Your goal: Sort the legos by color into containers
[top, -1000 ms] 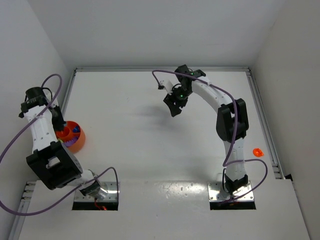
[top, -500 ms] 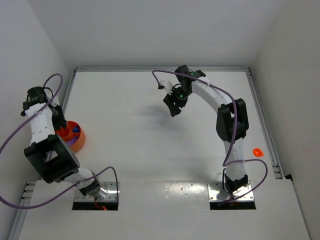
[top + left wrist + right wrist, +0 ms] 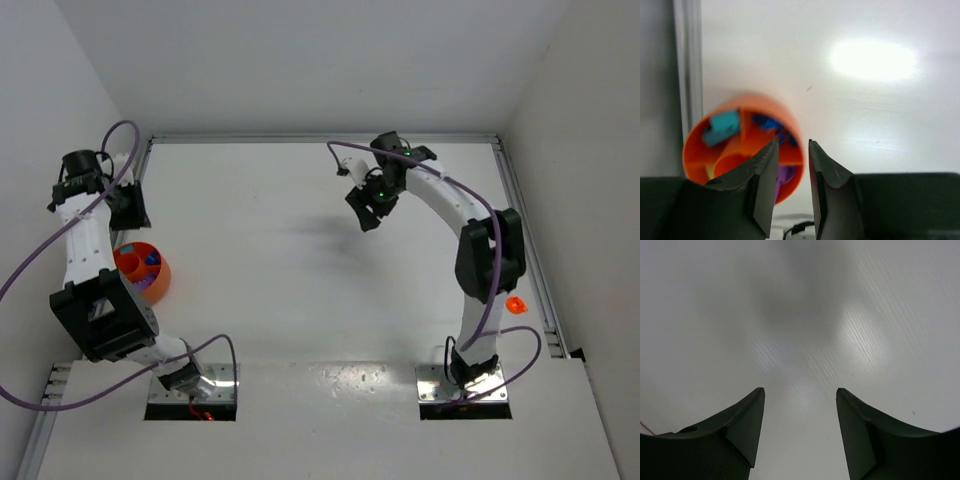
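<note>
Lego bricks (image 3: pixel 722 125), in orange bowl (image 3: pixel 765 102): likely light, rigid, slick, best pinched across flat sides; left gripper (image 3: pixel 793 145) jaws narrowly parted, right gripper (image 3: pixel 800 392) jaws wide, both empty.

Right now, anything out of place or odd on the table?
One thing: a small orange piece, likely a lego, lies alone at the right edge of the table, beside the right arm. It is far from the orange bowl at the left edge. Nothing looks spilled or damaged.
</note>
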Controlling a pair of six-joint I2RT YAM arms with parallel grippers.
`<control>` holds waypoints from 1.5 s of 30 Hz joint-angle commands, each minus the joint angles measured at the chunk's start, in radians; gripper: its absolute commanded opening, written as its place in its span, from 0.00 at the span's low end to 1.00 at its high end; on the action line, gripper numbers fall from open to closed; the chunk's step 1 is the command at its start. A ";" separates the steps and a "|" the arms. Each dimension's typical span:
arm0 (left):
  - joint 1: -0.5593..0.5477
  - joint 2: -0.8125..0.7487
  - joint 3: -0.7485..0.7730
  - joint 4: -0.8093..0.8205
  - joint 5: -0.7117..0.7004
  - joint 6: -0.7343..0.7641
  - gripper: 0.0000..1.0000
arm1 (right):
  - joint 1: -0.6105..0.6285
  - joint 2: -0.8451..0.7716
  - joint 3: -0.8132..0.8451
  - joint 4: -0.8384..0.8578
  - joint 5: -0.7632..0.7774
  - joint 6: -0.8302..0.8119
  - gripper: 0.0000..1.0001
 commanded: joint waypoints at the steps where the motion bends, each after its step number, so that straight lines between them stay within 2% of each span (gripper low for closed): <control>1: -0.134 0.031 0.127 0.050 0.152 0.025 0.36 | -0.065 -0.155 -0.053 0.021 0.107 0.041 0.59; 6: -0.391 0.161 0.274 0.071 0.142 0.025 0.39 | -0.188 -0.297 -0.228 -0.032 0.268 0.051 0.57; 10: -0.505 0.241 0.374 0.072 0.163 0.025 0.40 | -0.266 -0.393 -0.323 -0.065 0.374 0.051 0.54; 12: -0.536 0.307 0.422 0.072 0.172 0.025 0.40 | -0.301 -0.442 -0.365 -0.075 0.437 0.042 0.51; 17: -0.627 0.476 0.701 -0.023 0.183 0.036 0.40 | -0.429 -0.490 -0.463 -0.140 0.492 0.012 0.50; 20: -0.671 0.574 0.861 -0.091 0.183 0.056 0.41 | -0.521 -0.490 -0.495 -0.160 0.519 0.002 0.55; 23: -0.714 0.614 0.934 -0.114 0.159 0.068 0.41 | -0.614 -0.480 -0.509 -0.183 0.539 0.002 0.57; 24: -0.725 0.614 0.943 -0.114 0.159 0.081 0.41 | -0.636 -0.479 -0.509 -0.183 0.552 0.002 0.57; 27: -0.766 0.614 0.933 -0.102 0.116 0.104 0.42 | -0.719 -0.469 -0.518 -0.183 0.580 -0.019 0.45; 33: -0.777 0.594 0.832 -0.042 0.082 0.113 0.42 | -0.831 -0.447 -0.528 -0.183 0.612 -0.117 0.38; 36: -0.768 0.605 0.822 -0.042 0.082 0.102 0.42 | -0.861 -0.423 -0.518 -0.152 0.566 -0.162 0.35; 45: -0.757 0.614 0.804 -0.033 0.083 0.075 0.42 | -0.890 -0.414 -0.638 -0.030 0.451 -0.265 0.33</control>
